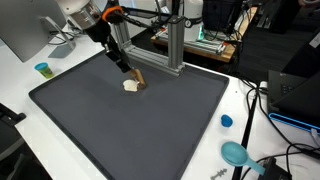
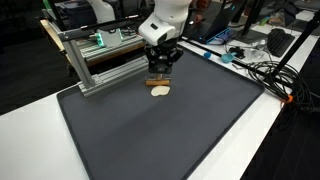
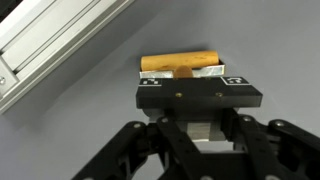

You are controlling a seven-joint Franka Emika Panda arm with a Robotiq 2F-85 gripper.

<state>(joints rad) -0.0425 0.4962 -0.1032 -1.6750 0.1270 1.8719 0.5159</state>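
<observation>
Gray mat (image 1: 130, 128), aluminium frame (image 2: 105, 70) (cables (image 2: 262, 72) beside)

The mat (image 1: 130, 120) is shown in plain dark grey, without pattern, and is bordered by the white tabletop (image 1: 20, 95). The gripper (image 2: 158, 74) is rendered in black and the arm (image 2: 165, 20) in white. The block (image 3: 180, 62) is seen in orange-brown and the piece (image 2: 159, 92) in cream. The frame (image 1: 175, 45) is silver. At 1 edge of the tabletop, 1 blue lump (image 1: 226, 121) and 1 teal scoop (image 1: 235, 153) are noted.

In the wrist view the gripper (image 3: 186, 78) hides its fingertips (also part of the brown block (image 3: 170, 62)).
</observation>
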